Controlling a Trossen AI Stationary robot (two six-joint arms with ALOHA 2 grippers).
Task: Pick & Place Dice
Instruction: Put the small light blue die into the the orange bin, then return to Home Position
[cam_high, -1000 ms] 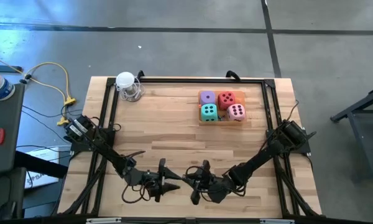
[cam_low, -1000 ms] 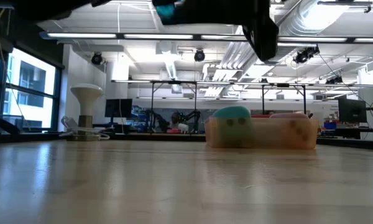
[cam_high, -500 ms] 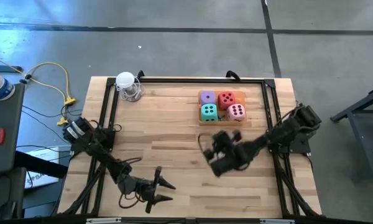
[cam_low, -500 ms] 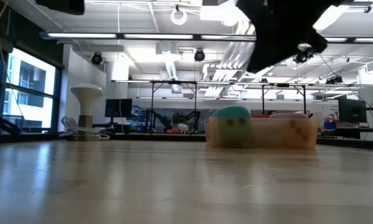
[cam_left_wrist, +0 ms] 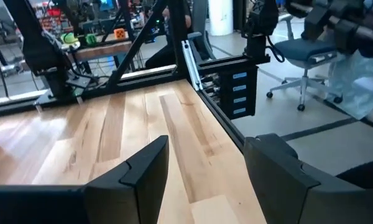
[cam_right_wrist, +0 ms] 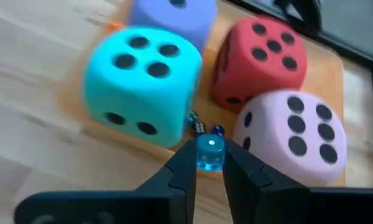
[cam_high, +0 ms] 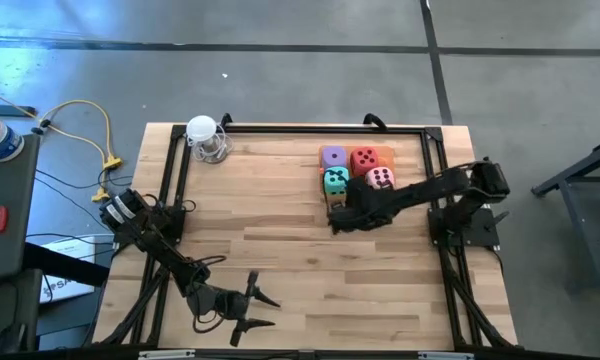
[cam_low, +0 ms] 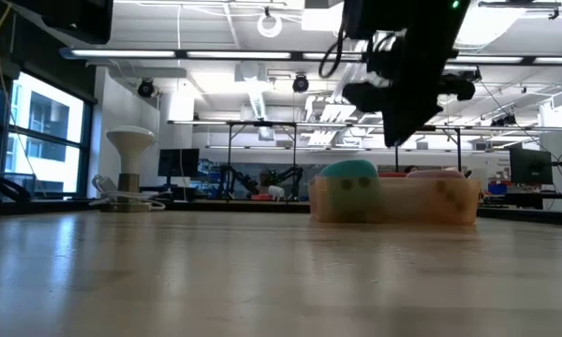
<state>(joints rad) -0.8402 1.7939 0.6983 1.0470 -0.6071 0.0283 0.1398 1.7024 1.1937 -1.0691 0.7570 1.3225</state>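
The left gripper (cam_high: 248, 308) hung at the table's near edge, its arm bent low over the wood. Its 2 dark fingers (cam_left_wrist: 137, 171) were spread with bare planks between them, holding nothing.

Farther in, the right arm reached from its post at the right side across toward the tray (cam_high: 325, 194), wrist angled down. The right gripper (cam_right_wrist: 210, 163) hovered at the tray's near edge, and its fingers were pressed on a tiny translucent blue die (cam_right_wrist: 209, 152) with pale pips, pinched between the tips.

Just beyond that pinch, 4 soft dice sat in the tray in a 2 by 2 block. The teal die (cam_right_wrist: 140, 84) was the near one on its side, showing 4 pips on top. Beside it was the pink die (cam_right_wrist: 293, 135), with the red die (cam_right_wrist: 262, 60) behind the pink and the purple die (cam_right_wrist: 173, 14) behind the teal. Tiny dice (cam_right_wrist: 199, 127) lay in the gap between the teal and pink dice. From above, the right arm covered part of the pink die and the tray's near right corner.

At the far left corner of the table (cam_high: 270, 240) stood a small white lamp-like object (cam_high: 204, 136) on a clear base. Yellow cable (cam_high: 90, 130) lay on the floor left of the table.
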